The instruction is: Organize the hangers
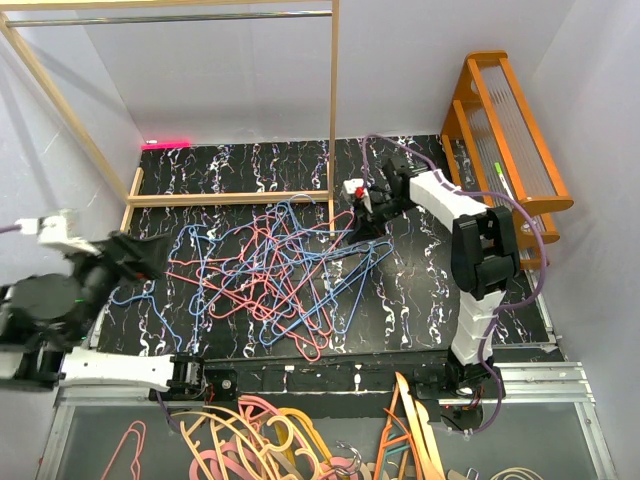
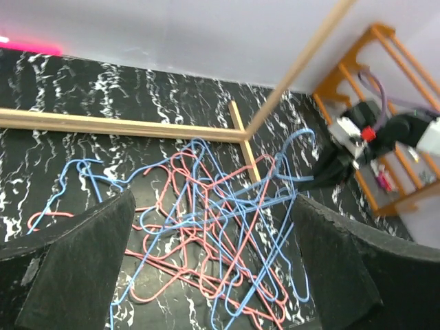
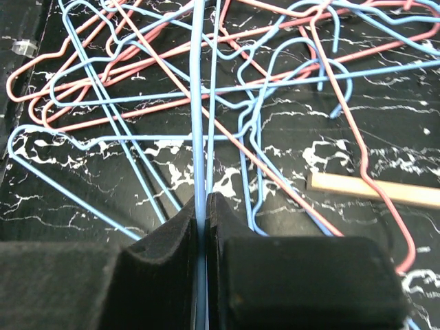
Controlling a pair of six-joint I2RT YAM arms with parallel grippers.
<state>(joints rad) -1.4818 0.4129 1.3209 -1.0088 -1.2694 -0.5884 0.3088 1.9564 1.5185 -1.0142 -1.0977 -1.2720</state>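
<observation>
A tangled pile of thin pink-red and light blue wire hangers (image 1: 270, 270) lies on the black marbled table, also seen in the left wrist view (image 2: 220, 227) and the right wrist view (image 3: 227, 89). My right gripper (image 1: 352, 225) is at the pile's far right edge, beside the wooden post. Its jaws (image 3: 204, 201) are shut on a light blue hanger wire (image 3: 199, 103) that runs straight out from between them. My left gripper (image 1: 145, 255) hovers at the pile's left side, open wide (image 2: 213, 275), with nothing between its fingers (image 2: 75, 261).
A wooden rack frame with an upright post (image 1: 333, 100) and base board (image 1: 230, 198) stands behind the pile; its base strip (image 3: 371, 189) lies close to my right gripper. An orange wooden shelf (image 1: 510, 130) stands at the right. Thicker orange and pink hangers (image 1: 260, 440) lie below the table's front edge.
</observation>
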